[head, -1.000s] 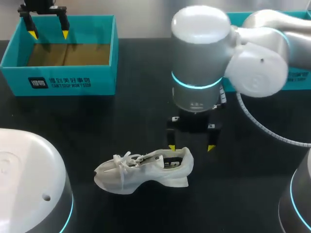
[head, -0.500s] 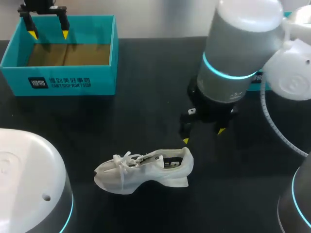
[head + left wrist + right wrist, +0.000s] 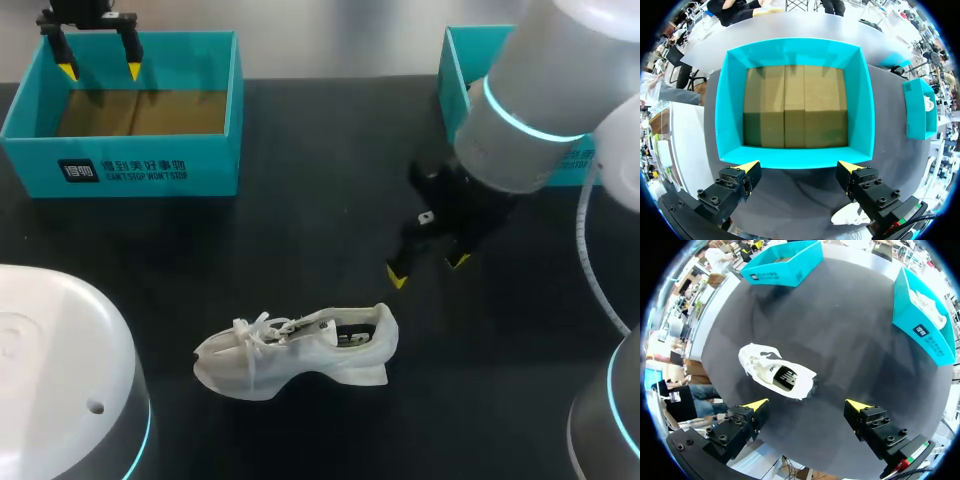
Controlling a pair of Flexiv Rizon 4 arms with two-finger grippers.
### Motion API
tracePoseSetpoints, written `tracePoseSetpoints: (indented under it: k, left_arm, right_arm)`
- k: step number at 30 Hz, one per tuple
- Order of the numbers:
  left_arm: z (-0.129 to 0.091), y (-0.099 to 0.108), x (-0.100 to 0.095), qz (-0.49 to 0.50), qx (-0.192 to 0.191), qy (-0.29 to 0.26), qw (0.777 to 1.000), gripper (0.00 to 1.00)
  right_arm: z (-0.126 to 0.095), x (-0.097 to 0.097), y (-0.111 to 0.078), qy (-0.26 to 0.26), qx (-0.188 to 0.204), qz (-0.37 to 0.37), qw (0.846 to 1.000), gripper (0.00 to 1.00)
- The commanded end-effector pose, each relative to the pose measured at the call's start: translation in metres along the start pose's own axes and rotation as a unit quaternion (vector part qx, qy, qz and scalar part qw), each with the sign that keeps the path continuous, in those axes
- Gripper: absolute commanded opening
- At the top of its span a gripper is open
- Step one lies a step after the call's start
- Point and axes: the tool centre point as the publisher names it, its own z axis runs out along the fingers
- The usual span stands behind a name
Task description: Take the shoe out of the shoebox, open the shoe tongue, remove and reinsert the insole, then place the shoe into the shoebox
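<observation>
A white sneaker (image 3: 300,350) stands upright on the black table, toe to the left; the right wrist view shows it (image 3: 775,372) ahead of the fingers. My right gripper (image 3: 428,269) hangs open above the table, up and to the right of the heel, clear of it, with nothing between its yellow tips (image 3: 807,404). An empty teal shoebox (image 3: 120,170) with a brown floor stands at the back left. My left gripper (image 3: 100,70) hovers open over its near side; in the left wrist view the open fingers (image 3: 800,166) frame the box (image 3: 795,157).
A second teal box (image 3: 455,70) stands at the back right, partly behind my right arm; it holds another white shoe (image 3: 927,302). White robot bases sit at the front left (image 3: 50,370) and front right (image 3: 610,420) corners.
My right arm has drawn back from the sneaker's heel, moving right and toward the back of the table. The sneaker has not moved. The left arm has kept still.
</observation>
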Motion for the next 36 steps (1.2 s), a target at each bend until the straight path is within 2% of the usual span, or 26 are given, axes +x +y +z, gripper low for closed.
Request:
tracePoseSetpoints:
  k: [1, 5, 8, 10, 11, 12, 25, 27, 30, 31, 36]
  left_arm:
    - [0.000, 0.000, 0.000, 0.000, 0.000, 0.000, 1.000, 1.00]
    - [0.000, 0.000, 0.000, 0.000, 0.000, 0.000, 1.000, 1.00]
    - [0.000, 0.000, 0.000, 0.000, 0.000, 0.000, 1.000, 1.00]
    - [0.000, 0.000, 0.000, 0.000, 0.000, 0.000, 1.000, 1.00]
    - [0.000, 0.000, 0.000, 0.000, 0.000, 0.000, 1.000, 1.00]
    - [0.000, 0.000, 0.000, 0.000, 0.000, 0.000, 1.000, 1.00]
    - [0.000, 0.000, 0.000, 0.000, 0.000, 0.000, 1.000, 1.00]
    - [0.000, 0.000, 0.000, 0.000, 0.000, 0.000, 1.000, 1.00]
    - [0.000, 0.000, 0.000, 0.000, 0.000, 0.000, 1.000, 1.00]
    - [0.000, 0.000, 0.000, 0.000, 0.000, 0.000, 1.000, 1.00]
    - [0.000, 0.000, 0.000, 0.000, 0.000, 0.000, 1.000, 1.00]
  right_arm:
    - [-0.002, -0.013, -0.007, 0.059, -0.065, -0.020, 0.996, 1.00]
    - [-0.006, -0.025, -0.013, 0.087, -0.156, -0.120, 0.977, 1.00]
    - [0.000, -0.039, -0.013, 0.091, -0.182, -0.152, 0.967, 1.00]
    - [0.007, -0.047, -0.013, 0.121, -0.223, -0.202, 0.946, 1.00]
    - [0.009, -0.050, -0.014, 0.127, -0.226, -0.216, 0.941, 1.00]
    - [0.015, -0.054, -0.014, 0.160, -0.216, -0.244, 0.932, 1.00]
    - [0.015, -0.054, -0.014, 0.160, -0.216, -0.244, 0.932, 1.00]
    - [0.018, -0.059, -0.021, 0.139, -0.251, -0.263, 0.921, 1.00]
    - [0.024, -0.067, -0.031, 0.141, -0.289, -0.289, 0.902, 1.00]
    - [0.026, -0.068, -0.034, 0.152, -0.302, -0.305, 0.890, 1.00]
    - [0.037, -0.073, -0.041, 0.143, -0.326, -0.335, 0.872, 1.00]
